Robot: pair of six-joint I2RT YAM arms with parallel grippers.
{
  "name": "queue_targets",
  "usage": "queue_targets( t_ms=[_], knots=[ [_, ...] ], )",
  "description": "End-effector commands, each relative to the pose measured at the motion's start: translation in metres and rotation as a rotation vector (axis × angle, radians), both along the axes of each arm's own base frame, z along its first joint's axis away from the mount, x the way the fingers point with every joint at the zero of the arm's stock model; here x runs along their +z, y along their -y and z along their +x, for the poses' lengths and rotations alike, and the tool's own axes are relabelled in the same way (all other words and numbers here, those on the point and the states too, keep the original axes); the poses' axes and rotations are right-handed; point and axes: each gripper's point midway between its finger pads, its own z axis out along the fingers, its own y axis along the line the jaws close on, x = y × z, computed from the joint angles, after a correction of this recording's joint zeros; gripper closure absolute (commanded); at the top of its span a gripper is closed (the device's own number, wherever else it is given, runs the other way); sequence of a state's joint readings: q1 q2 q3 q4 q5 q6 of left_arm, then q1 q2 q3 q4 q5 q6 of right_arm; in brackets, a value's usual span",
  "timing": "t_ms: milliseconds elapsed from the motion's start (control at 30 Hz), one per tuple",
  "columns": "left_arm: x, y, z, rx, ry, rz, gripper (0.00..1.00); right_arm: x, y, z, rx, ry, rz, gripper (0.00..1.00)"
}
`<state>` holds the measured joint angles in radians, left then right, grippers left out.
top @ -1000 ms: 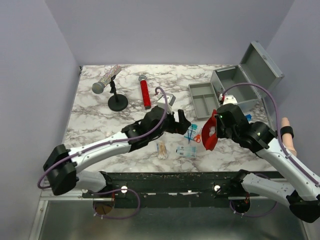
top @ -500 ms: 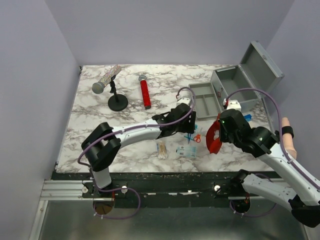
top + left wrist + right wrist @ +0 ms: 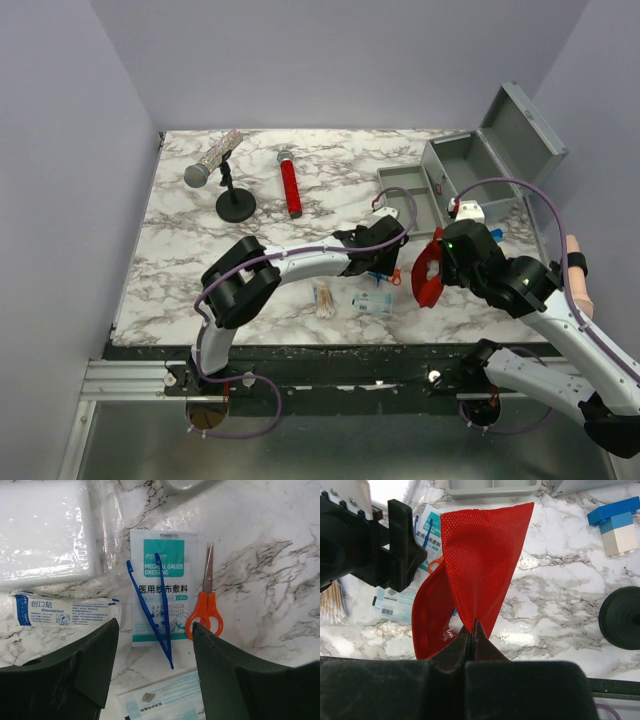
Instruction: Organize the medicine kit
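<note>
Nearest, well to the kit's [image 3: 480,165] near left, swabs [image 3: 323,298] and a flat packet [image 3: 372,302] lie on the surface [image 3: 190,250]. Slightly closer to the kit, the left fingers [image 3: 380,258] hang spread apart above blue tweezers [image 3: 166,652], which lie on a gauze sachet [image 3: 162,580]. Orange scissors [image 3: 206,605] lie just on the sachet's kit-ward side. In front of the kit, the right fingers [image 3: 471,632] are pressed together on one corner of a red pouch [image 3: 480,555]. The grey tray [image 3: 425,190] lies just beside the kit's left wall. The kit itself stands at the surface's far right, its lid [image 3: 525,125] swung open and leaning away.
</note>
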<state>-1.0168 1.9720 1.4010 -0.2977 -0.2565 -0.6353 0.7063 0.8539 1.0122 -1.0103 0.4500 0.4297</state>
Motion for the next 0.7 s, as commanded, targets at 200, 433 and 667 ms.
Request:
queue_targets(
  t_ms=[200, 433, 667],
  knots=[
    [-0.025, -0.007, 0.001, -0.008, -0.008, 0.107, 0.41, 0.004, -0.006, 0.000, 0.010, 0.015, 0.046, 0.99],
    [-0.038, -0.001, -0.002, -0.035, -0.030, 0.120, 0.50, 0.003, -0.005, -0.001, 0.012, 0.014, 0.042, 0.99],
    [-0.039, -0.002, -0.004, -0.039, -0.027, 0.115, 0.45, 0.003, -0.005, 0.000, 0.011, 0.015, 0.044, 0.99]
  ],
)
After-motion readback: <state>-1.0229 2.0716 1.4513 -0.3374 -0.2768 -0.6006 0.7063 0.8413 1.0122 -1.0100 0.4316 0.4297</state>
